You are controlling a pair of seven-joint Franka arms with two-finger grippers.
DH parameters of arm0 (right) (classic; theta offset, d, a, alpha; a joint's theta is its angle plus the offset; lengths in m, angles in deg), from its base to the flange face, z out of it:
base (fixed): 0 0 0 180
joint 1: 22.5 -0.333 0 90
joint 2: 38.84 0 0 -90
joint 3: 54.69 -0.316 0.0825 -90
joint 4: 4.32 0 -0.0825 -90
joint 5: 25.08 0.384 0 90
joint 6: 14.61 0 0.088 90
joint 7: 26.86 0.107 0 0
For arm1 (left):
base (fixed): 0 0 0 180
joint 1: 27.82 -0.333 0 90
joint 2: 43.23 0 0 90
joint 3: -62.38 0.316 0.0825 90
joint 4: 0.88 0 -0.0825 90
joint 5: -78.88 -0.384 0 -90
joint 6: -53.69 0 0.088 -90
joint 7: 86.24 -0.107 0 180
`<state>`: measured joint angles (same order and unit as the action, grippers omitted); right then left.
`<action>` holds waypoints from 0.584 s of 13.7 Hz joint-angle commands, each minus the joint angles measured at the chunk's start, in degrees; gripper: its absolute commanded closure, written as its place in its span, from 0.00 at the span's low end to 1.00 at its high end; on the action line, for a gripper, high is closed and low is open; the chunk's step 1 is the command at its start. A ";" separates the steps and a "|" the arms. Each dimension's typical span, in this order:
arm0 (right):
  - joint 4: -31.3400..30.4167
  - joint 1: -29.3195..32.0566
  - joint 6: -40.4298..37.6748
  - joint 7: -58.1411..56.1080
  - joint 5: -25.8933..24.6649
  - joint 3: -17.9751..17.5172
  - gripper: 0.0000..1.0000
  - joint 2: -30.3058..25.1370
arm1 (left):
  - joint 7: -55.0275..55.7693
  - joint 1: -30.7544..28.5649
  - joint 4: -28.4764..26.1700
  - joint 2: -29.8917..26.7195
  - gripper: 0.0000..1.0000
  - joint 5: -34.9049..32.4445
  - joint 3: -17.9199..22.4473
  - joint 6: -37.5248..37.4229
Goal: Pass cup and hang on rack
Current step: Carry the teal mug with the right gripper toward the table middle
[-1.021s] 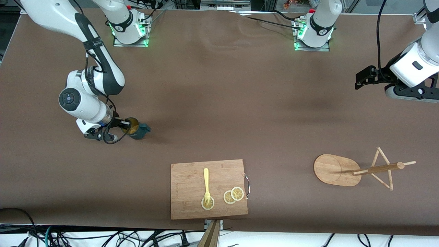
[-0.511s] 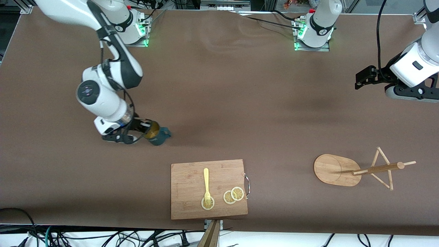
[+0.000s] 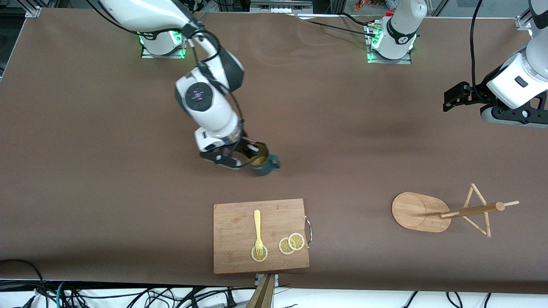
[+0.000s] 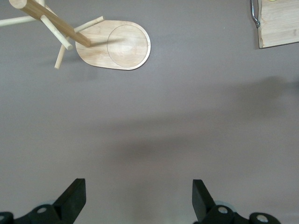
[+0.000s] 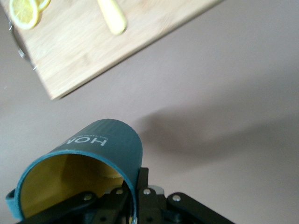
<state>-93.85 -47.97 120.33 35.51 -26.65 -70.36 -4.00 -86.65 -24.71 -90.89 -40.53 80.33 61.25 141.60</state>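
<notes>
white letters "hon" stood on the ribbed outer wall of the small dark teal mug (image 5: 100, 144); the word's remainder was hidden.

Bare counter (image 3: 342, 145) stretches between the cup (image 3: 262, 164) and the rack (image 3: 421, 211); the cutting board (image 3: 260, 235) lies nearer the camera.

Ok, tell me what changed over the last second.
The right gripper, shut on the cup, carried it along the table toward the left arm's end, to a spot over bare table, above the cutting board in the front view. The left gripper stayed open and waiting; the rack, fork and lemon slices didn't move.
</notes>
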 commanded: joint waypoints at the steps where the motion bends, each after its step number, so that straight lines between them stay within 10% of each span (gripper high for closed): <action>1: 8.40 -5.98 -2.74 7.83 -3.77 0.82 1.00 6.02 | -0.74 -0.29 1.24 0.37 0.00 1.36 -0.01 -0.99; 8: 20.80 -17.24 -7.05 22.51 -5.81 1.17 1.00 15.61 | -0.65 -0.29 1.33 0.37 0.00 1.45 -0.01 -0.90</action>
<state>-78.17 -62.47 114.81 53.87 -31.73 -69.84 8.63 -86.65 -24.71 -90.88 -40.52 80.33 61.26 141.59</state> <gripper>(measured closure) 0.960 0.000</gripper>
